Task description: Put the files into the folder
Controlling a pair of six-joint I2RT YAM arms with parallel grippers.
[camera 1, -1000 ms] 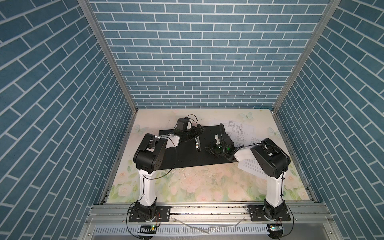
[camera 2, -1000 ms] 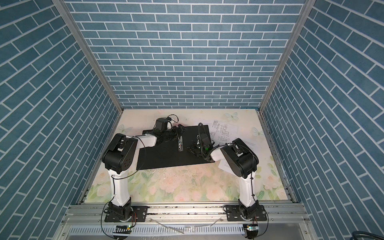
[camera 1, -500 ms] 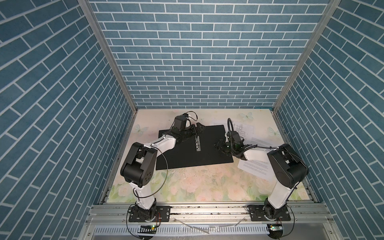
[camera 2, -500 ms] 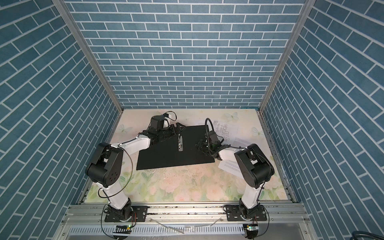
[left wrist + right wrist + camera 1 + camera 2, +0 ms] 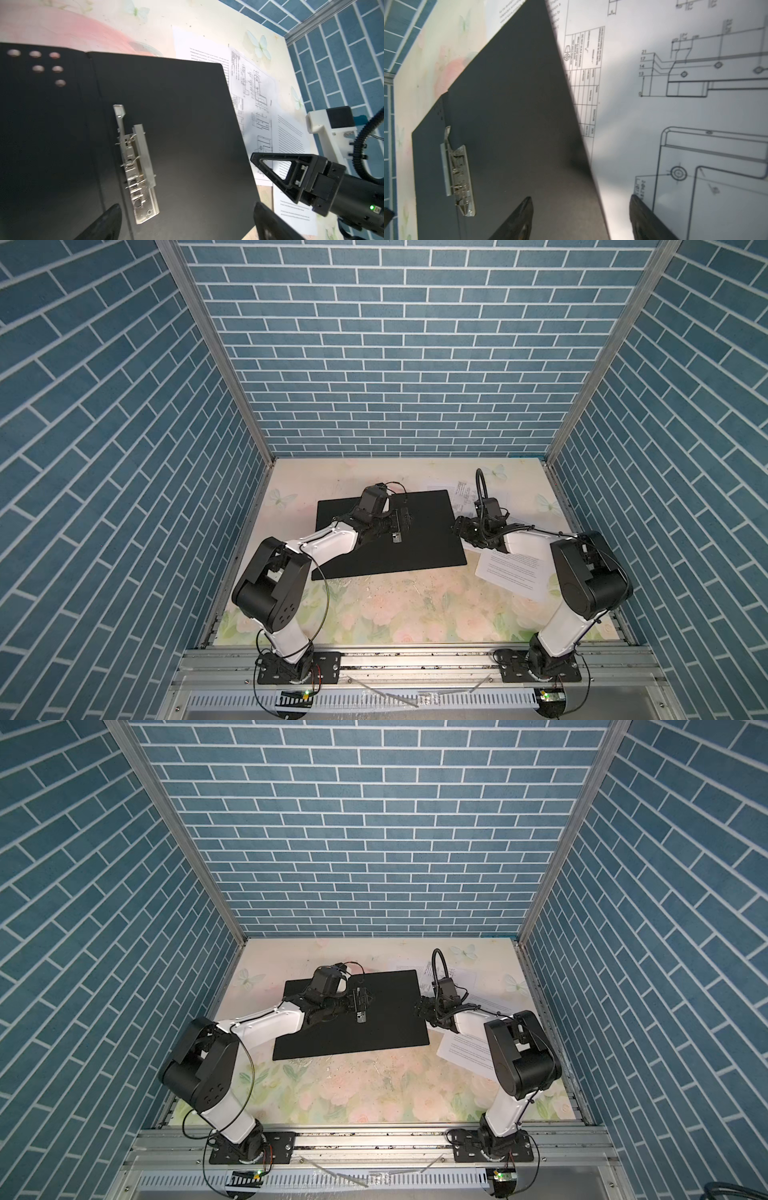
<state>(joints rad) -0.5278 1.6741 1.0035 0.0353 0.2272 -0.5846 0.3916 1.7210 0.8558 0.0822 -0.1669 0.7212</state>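
1. Your floral tabletop [image 5: 395, 605] carries everything.
2. The folder [image 5: 424, 539] lies open and flat at mid-tabletop, black inside facing up.
3. The files [image 5: 511, 572] lie loose along the folder's right edge, with some sheets tucked partly under it.
4. Your left end effector [image 5: 187, 224] hangs over the folder, jaws spread wide, grasping nothing.
5. Your right end effector [image 5: 581, 220] is released too, its jaws apart above the folder's right edge.
6. The metal clip [image 5: 137, 166] sits by the folder's spine.
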